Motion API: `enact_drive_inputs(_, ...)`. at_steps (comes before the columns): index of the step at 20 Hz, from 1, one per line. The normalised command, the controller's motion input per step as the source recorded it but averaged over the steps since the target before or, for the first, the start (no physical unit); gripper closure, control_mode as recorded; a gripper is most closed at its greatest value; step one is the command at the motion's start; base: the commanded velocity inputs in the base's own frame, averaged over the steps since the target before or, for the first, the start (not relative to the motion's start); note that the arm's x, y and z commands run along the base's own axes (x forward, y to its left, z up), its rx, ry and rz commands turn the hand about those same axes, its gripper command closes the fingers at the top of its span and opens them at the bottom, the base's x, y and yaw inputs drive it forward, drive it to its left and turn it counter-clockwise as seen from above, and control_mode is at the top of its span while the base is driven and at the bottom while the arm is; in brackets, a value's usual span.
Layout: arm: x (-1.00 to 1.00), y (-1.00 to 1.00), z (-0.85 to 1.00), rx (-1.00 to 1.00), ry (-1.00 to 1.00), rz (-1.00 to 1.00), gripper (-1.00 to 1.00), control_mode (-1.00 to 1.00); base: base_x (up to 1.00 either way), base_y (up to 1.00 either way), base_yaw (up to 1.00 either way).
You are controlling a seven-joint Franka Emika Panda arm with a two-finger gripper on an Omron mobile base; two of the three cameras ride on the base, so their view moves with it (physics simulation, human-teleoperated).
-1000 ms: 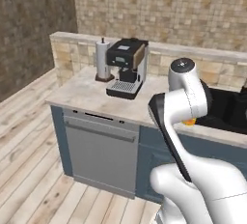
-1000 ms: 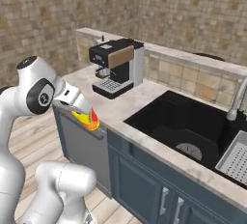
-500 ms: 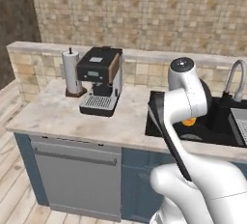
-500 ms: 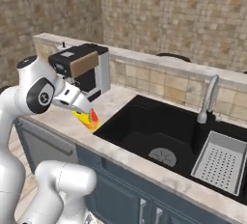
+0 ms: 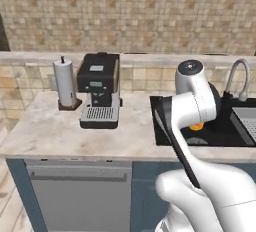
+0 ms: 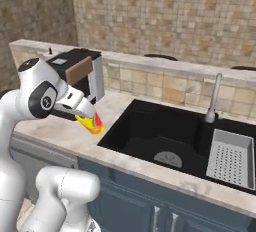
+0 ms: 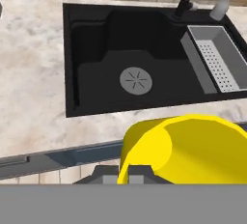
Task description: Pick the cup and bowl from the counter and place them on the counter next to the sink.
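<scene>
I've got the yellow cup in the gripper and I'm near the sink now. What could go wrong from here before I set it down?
1. The small yellow cup with an orange-red tint hangs at the front edge of the beige marbled counter; released here, it might fall to the floor.
2. The black recessed sink lies just ahead, so overshooting could drop it into the basin.
3. The black coffee machine crowds the counter beside the sink; a wide swing might clip it.

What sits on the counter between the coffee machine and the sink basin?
Nothing rests there: in the left base view the counter is bare from the coffee machine to the sink. In the right base view the held cup hangs above that strip.
</scene>
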Motion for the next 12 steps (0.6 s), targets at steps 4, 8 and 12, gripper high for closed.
enact_drive_inputs(4, 0.0, 0.0, 0.0, 0.0, 0.0, 0.0, 1.0, 1.0, 0.03, 0.78, -0.21)
enact_drive_inputs(8, 0.0, 0.0, 0.0, 0.0, 0.0, 0.0, 1.0, 1.0, 0.48, 0.59, -0.15)
enact_drive_inputs(12, 0.0, 0.0, 0.0, 0.0, 0.0, 0.0, 1.0, 1.0, 0.37, 0.36, -0.11)
